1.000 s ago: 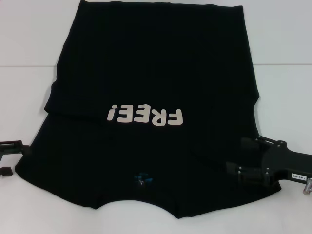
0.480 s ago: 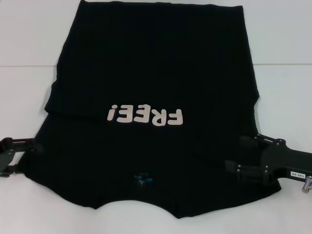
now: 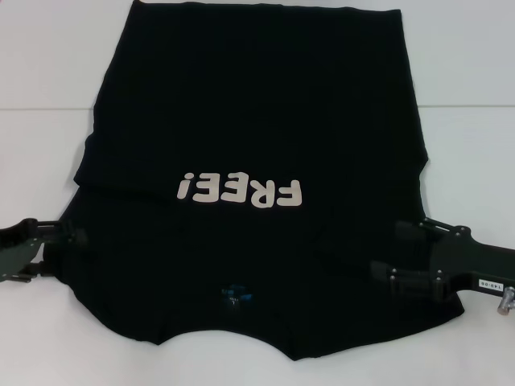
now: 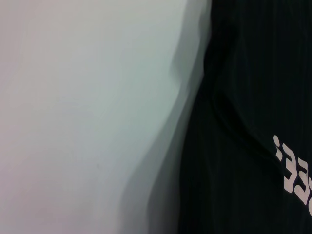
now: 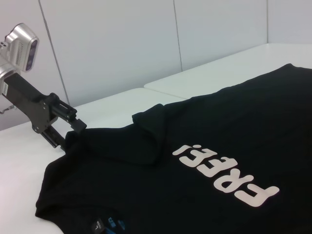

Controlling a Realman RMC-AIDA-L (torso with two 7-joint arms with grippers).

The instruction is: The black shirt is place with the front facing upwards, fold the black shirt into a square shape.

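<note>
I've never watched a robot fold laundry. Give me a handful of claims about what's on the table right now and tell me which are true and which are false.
1. The black shirt lies with its white "FREE!" print facing up. True.
2. The shirt is already folded into a neat square. False: it lies mostly spread out on the white table, with only the sleeves tucked in.
3. The left gripper is at the shirt's left edge, near the shoulder. True.
4. The right gripper is parked far from the shirt. False: it is over the fabric on the shirt's right side.
5. The small blue neck tag is at the end of the shirt farthest from the robot. False: the collar end is nearest the robot.
</note>
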